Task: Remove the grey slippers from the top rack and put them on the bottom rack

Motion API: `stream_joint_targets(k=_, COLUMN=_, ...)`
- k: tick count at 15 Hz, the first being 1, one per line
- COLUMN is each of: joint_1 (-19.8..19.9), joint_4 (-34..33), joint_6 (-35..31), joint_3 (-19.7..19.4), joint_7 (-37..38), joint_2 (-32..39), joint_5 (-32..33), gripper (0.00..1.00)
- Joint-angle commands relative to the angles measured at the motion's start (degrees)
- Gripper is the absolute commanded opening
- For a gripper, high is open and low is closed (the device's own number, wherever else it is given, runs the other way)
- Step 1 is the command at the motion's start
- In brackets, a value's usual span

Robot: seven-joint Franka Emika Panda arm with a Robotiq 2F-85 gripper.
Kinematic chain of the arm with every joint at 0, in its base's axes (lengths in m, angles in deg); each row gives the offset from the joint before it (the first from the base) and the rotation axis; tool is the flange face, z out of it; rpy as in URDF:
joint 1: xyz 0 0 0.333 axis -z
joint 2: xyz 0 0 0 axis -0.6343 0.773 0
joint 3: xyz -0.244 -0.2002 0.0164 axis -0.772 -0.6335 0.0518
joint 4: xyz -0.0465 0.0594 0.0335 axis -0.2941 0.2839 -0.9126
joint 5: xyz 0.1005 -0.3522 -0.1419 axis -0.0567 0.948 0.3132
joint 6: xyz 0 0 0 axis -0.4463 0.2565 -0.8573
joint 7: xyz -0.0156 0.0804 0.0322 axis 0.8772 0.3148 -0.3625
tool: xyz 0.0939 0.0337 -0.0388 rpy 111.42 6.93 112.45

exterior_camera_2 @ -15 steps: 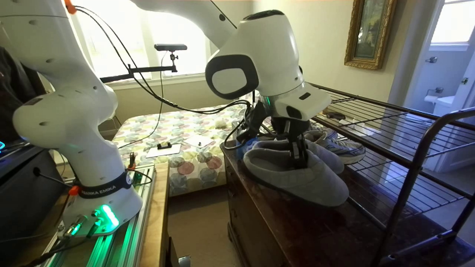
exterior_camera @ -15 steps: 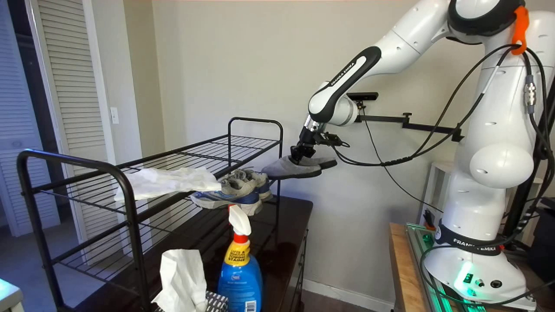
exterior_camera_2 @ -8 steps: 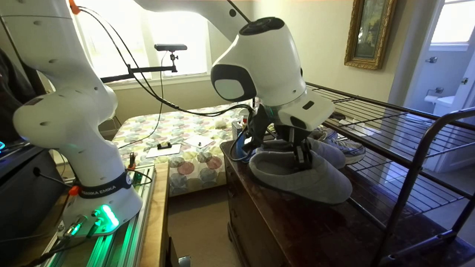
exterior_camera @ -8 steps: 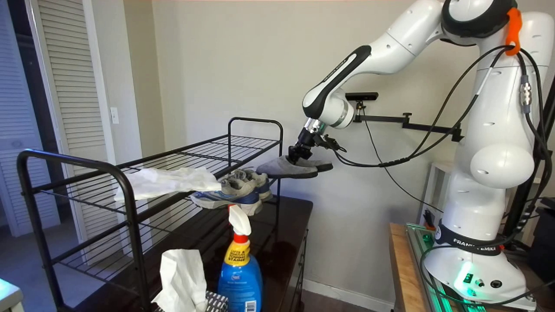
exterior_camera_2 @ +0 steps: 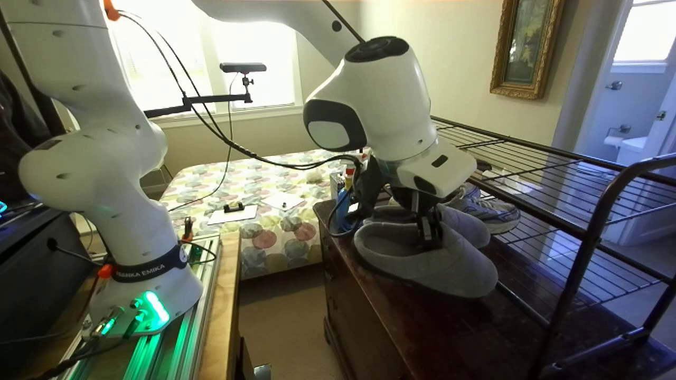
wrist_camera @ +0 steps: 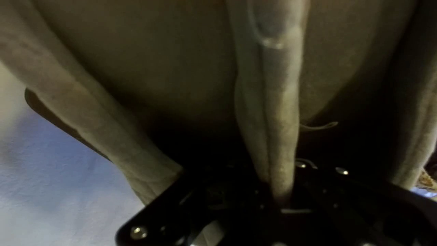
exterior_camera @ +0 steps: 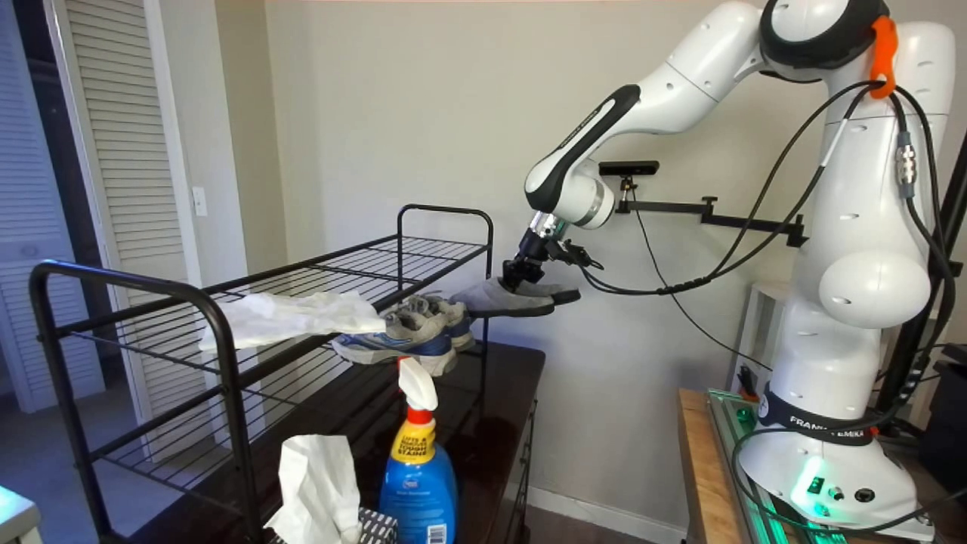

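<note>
Two grey slippers [exterior_camera: 498, 300] hang side by side in the air in front of the black wire rack [exterior_camera: 446, 285]. Their toes point toward the rack, at about the height of its bottom shelf [exterior_camera_2: 560, 264]. The slippers show large in an exterior view [exterior_camera_2: 438, 264], above the dresser. My gripper [exterior_camera: 517, 281] is shut on their adjoining inner sides, with one finger inside the nearer slipper. In the wrist view the two pressed slipper walls [wrist_camera: 273, 143] run into the dark gripper [wrist_camera: 273, 188]; the fingertips are mostly lost in shadow.
Blue-and-grey sneakers [exterior_camera: 408, 332] sit on the bottom shelf, close beside the slippers' toes. A white cloth [exterior_camera: 302, 313] lies on the rack. A blue spray bottle [exterior_camera: 419, 483] and a tissue box [exterior_camera: 378, 527] stand on the dark dresser [exterior_camera_2: 401, 322] under the rack.
My gripper has moved slightly toward the rack with the slippers, then a little down. The slippers' toes now sit lower, close to the sneakers. The hold looks the same.
</note>
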Motion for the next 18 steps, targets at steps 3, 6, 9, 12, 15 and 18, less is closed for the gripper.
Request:
stream_joint_targets(k=3, joint_1=0.0, joint_4=-0.9, joint_6=-2.5, joint_3=1.2, joint_7=-4.5, joint_2=1.9, joint_5=-8.8, gripper=0.03)
stream_joint_targets(k=6, joint_1=0.1, joint_4=-2.1, joint_6=-4.2, joint_3=2.3, joint_7=-9.0, joint_2=2.8, joint_5=-15.4, gripper=0.03)
stream_joint_targets(k=9, joint_1=0.1, joint_4=-3.3, joint_6=-7.5, joint_3=3.7, joint_7=-14.4, joint_2=3.5, joint_5=-22.1, gripper=0.03)
stream_joint_targets(k=12, joint_1=-0.1, joint_4=-4.8, joint_6=-12.0, joint_3=5.5, joint_7=-20.7, joint_2=4.4, joint_5=-29.2, gripper=0.03)
stream_joint_targets(k=15, joint_1=-0.1, joint_4=-6.9, joint_6=-15.2, joint_3=7.5, joint_7=-26.5, joint_2=5.8, joint_5=-36.4, gripper=0.03)
stream_joint_targets(k=18, joint_1=-0.1, joint_4=-5.0, joint_6=-13.5, joint_3=6.8, joint_7=-23.5, joint_2=5.3, joint_5=-32.4, gripper=0.03)
